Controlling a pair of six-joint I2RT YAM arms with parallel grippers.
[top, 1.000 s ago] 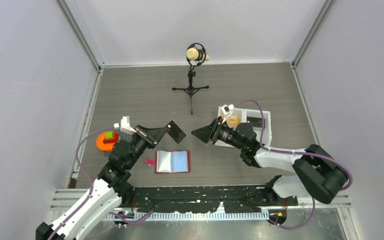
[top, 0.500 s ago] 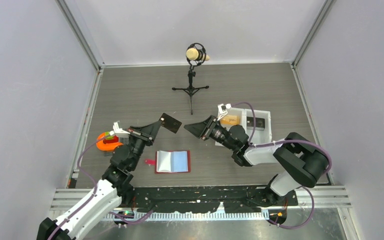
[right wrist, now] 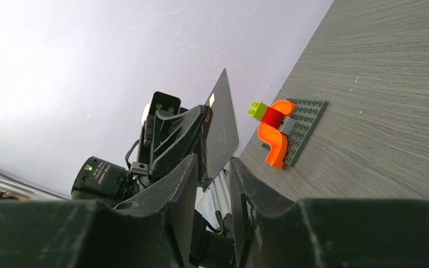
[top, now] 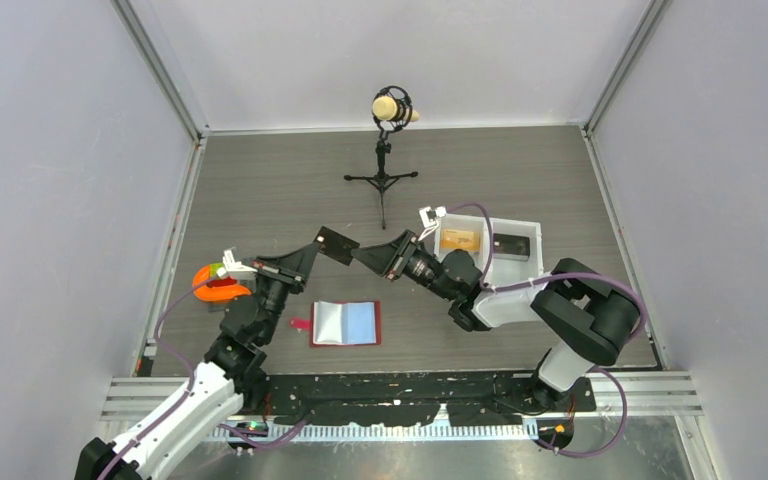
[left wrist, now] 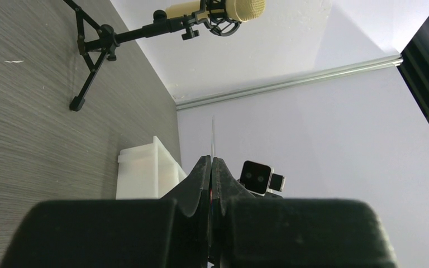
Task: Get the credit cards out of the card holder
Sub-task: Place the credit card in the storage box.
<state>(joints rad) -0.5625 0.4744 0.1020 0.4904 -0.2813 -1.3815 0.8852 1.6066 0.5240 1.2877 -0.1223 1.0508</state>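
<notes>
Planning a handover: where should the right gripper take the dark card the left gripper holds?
Probably the free end of the dark card, opposite the left gripper; the right gripper comes from its own side, jaws straddling the thin sheet: it is held aloft, that end bare.

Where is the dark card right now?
The dark card is in mid-air in the top view, pinched by the left gripper, beside the right gripper, beyond the open holder.

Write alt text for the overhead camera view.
Two arms meet above a grey table: the left gripper pinches a dark credit card in the air, with the right gripper at its other edge. The red card holder lies open on the table.
</notes>
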